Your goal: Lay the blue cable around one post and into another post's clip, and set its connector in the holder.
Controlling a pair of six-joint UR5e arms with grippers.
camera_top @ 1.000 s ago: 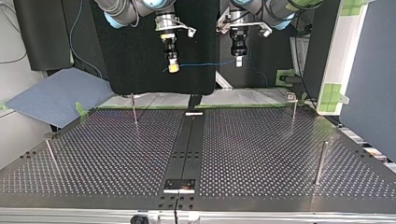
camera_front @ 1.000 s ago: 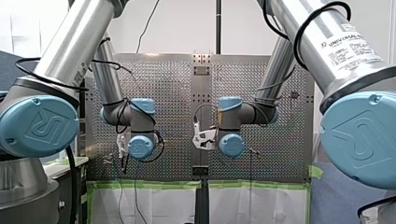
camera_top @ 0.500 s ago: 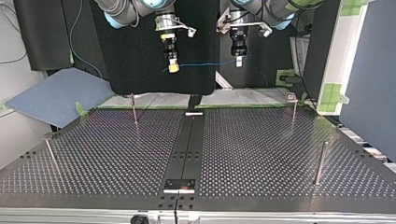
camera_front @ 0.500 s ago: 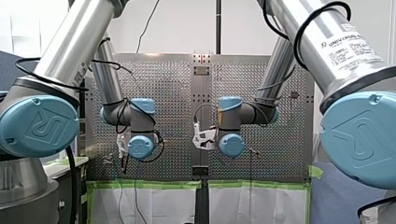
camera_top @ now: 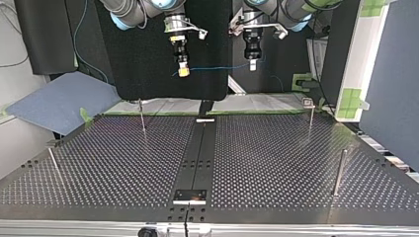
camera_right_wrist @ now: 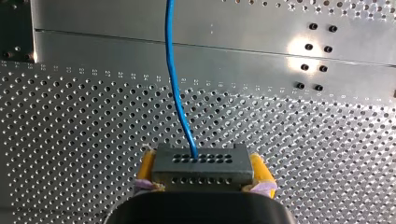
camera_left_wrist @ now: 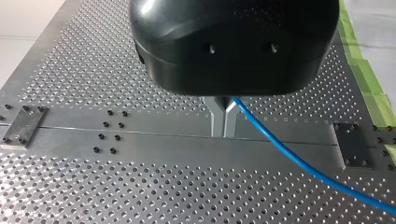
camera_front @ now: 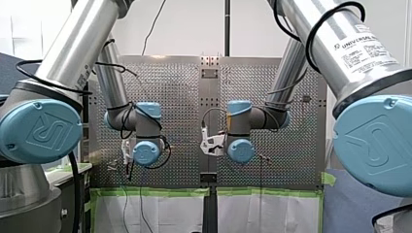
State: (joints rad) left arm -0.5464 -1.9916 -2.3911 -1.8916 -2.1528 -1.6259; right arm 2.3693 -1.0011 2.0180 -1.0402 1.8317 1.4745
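In the top view both arms hang high above the table's far edge. My right gripper [camera_top: 183,72], at that view's left, has yellow pads shut on the grey connector [camera_right_wrist: 201,163]. The blue cable [camera_top: 217,67] runs level from there to my left gripper [camera_top: 252,64]. In the left wrist view my left gripper [camera_left_wrist: 223,131] has its metal fingers shut on the blue cable [camera_left_wrist: 299,163], which trails away to one side. In the right wrist view the blue cable [camera_right_wrist: 175,84] leaves the connector and runs straight ahead of my right gripper [camera_right_wrist: 201,171]. The front view hides both grippers behind the wrists.
Thin posts stand on the perforated table [camera_top: 276,163]: one at the far left [camera_top: 142,116], one with a clip on top at the far right [camera_top: 310,116], a thicker one at the near right [camera_top: 339,173], a leaning one at the near left [camera_top: 53,163]. A joining plate [camera_top: 189,196] sits on the centre strip's near end.
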